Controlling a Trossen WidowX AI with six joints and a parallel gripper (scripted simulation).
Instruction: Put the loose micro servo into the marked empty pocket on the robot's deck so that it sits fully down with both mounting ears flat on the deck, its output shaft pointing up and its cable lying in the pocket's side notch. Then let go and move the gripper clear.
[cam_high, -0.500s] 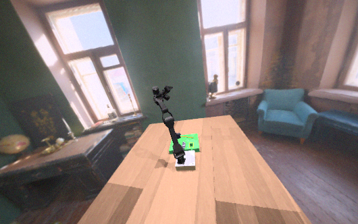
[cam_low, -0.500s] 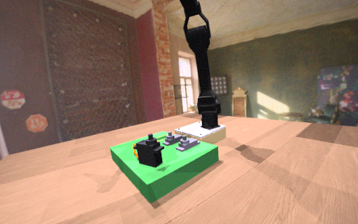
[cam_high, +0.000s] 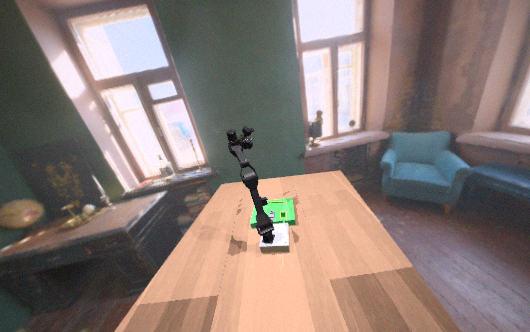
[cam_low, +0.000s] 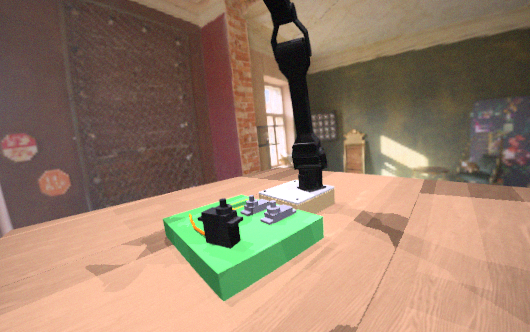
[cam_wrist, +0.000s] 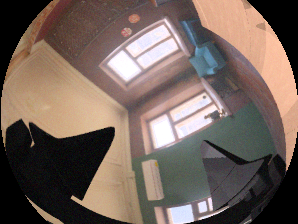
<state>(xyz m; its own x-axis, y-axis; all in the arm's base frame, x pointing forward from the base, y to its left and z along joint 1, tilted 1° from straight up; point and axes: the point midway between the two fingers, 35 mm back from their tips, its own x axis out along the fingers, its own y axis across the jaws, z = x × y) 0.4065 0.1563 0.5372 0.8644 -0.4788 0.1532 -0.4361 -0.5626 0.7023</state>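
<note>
The loose micro servo (cam_low: 222, 228) (cam_high: 263, 201) is black and stands upright on top of the green deck (cam_low: 270, 255) (cam_high: 289, 204), output shaft up. Its ears are well above the deck surface. Its orange cable (cam_low: 195, 226) curves out to the side. The marked pocket, a yellow outline (cam_high: 280, 215), lies apart from the servo, nearer the arm's base; no servo sits in it. My gripper (cam_wrist: 160, 139) is open and empty. It is raised high above the table, far from the servo, and is out of frame in the exterior view.
Two grey servos (cam_low: 255, 205) (cam_low: 278, 212) sit low in the deck beside the pocket. The arm's white base plate (cam_low: 280, 193) (cam_high: 282, 239) stands close behind the deck. The wooden table (cam_high: 360, 245) (cam_low: 400, 280) extends around both. The wrist view shows mostly walls and windows.
</note>
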